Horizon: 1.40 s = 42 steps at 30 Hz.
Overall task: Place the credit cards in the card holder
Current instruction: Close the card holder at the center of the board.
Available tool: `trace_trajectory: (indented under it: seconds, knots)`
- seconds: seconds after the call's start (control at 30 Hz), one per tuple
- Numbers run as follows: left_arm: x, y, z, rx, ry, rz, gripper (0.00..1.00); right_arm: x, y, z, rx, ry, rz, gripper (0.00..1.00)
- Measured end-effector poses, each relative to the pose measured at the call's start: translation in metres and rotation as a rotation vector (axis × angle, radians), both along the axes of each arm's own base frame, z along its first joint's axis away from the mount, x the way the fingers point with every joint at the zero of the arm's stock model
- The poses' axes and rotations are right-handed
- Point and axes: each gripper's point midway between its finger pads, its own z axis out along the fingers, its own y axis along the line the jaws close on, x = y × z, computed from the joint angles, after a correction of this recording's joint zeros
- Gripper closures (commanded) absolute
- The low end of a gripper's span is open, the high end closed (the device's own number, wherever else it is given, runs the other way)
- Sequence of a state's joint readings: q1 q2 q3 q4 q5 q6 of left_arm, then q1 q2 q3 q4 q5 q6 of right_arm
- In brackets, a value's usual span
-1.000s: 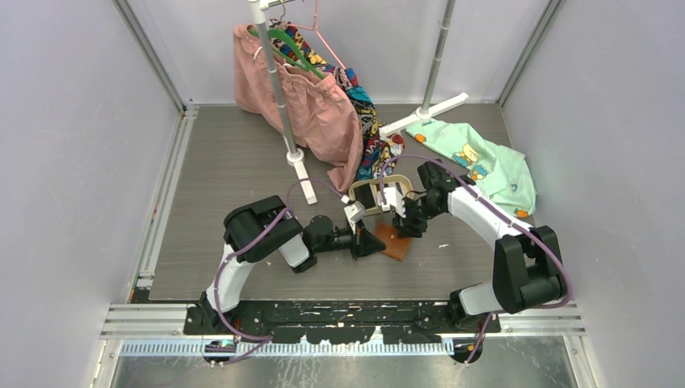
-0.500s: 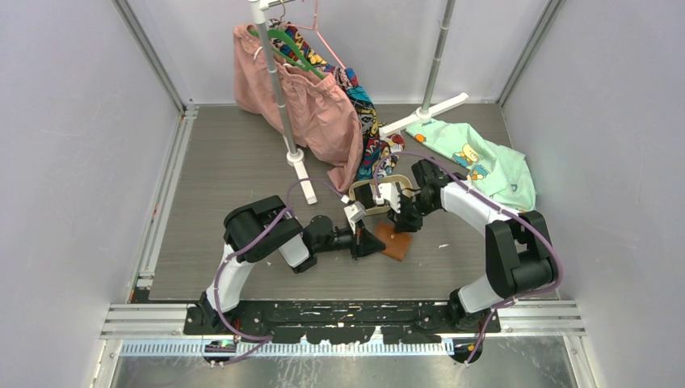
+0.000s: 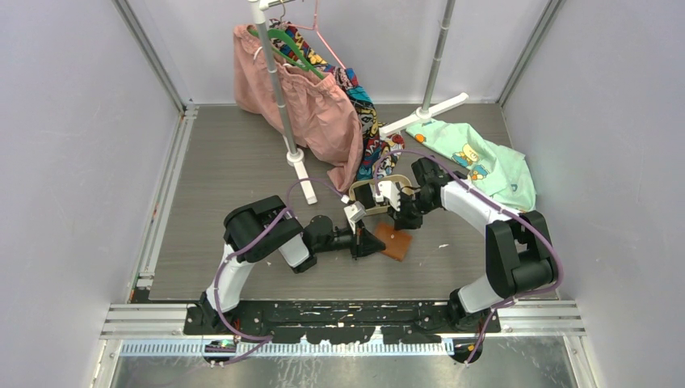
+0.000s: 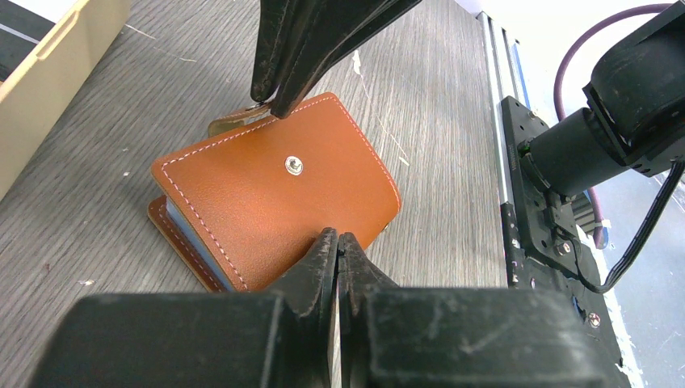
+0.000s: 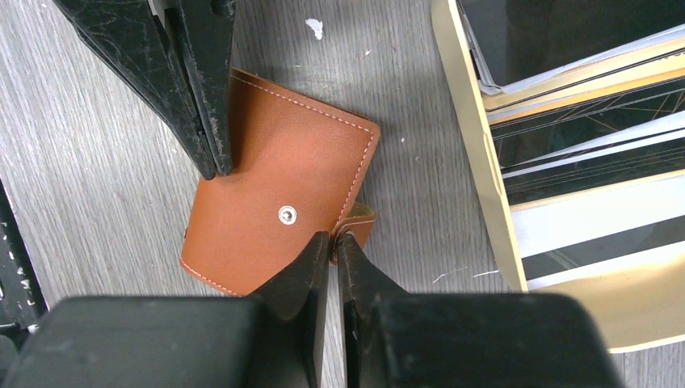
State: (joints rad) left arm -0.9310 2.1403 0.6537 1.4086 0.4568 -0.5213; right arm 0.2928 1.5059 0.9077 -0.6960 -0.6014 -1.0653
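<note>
The card holder (image 3: 394, 242) is a tan-brown leather wallet lying closed on the table, snap stud up. It also shows in the left wrist view (image 4: 275, 194) and the right wrist view (image 5: 275, 186). My left gripper (image 3: 380, 241) is shut, and its tips (image 4: 337, 240) rest on the wallet's near edge with nothing between them. My right gripper (image 3: 401, 229) is shut on the wallet's snap strap (image 5: 361, 222) at the opposite edge. Several credit cards (image 5: 590, 105), dark, whitish and yellow-orange, lie stacked in the beige tray (image 5: 476, 145).
The beige tray (image 3: 361, 187) sits just behind the wallet, and its corner shows in the left wrist view (image 4: 56, 65). A white clothes-rack foot (image 3: 304, 184) and pink garment (image 3: 311, 105) stand behind it. A green garment (image 3: 485, 166) lies at the back right.
My right arm has shifted slightly back and left, its gripper still at the wallet's far edge. The left gripper and the wallet have stayed in place.
</note>
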Motion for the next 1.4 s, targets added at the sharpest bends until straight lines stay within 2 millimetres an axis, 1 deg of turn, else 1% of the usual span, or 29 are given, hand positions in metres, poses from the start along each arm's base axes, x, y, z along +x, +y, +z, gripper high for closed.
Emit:
trace_trajectory:
  seconds: [0.07,0.1,0.53,0.7,0.9,1.4]
  knots:
    - [0.0,0.0,0.0,-0.001,0.0,0.0,0.98,0.001,0.0,0.0,-0.003,-0.001,-0.002,0.98]
    - [0.0,0.0,0.0,0.0,0.0,0.0,0.98,0.001,-0.001,0.0,-0.004,-0.003,-0.002,0.99]
    - [0.0,0.0,0.0,-0.001,0.003,0.0,0.98,0.003,0.003,0.005,0.012,0.009,-0.029,0.99]
    - [0.0,0.0,0.0,-0.001,0.004,0.001,0.99,-0.004,0.006,0.008,0.032,0.03,-0.018,0.99]
    - [0.0,0.0,0.0,-0.001,0.007,0.0,0.99,-0.012,0.01,0.006,0.015,0.032,0.036,0.99]
    - [-0.001,0.0,0.0,-0.002,0.014,0.001,0.99,-0.022,0.012,0.0,-0.007,0.06,0.079,0.99]
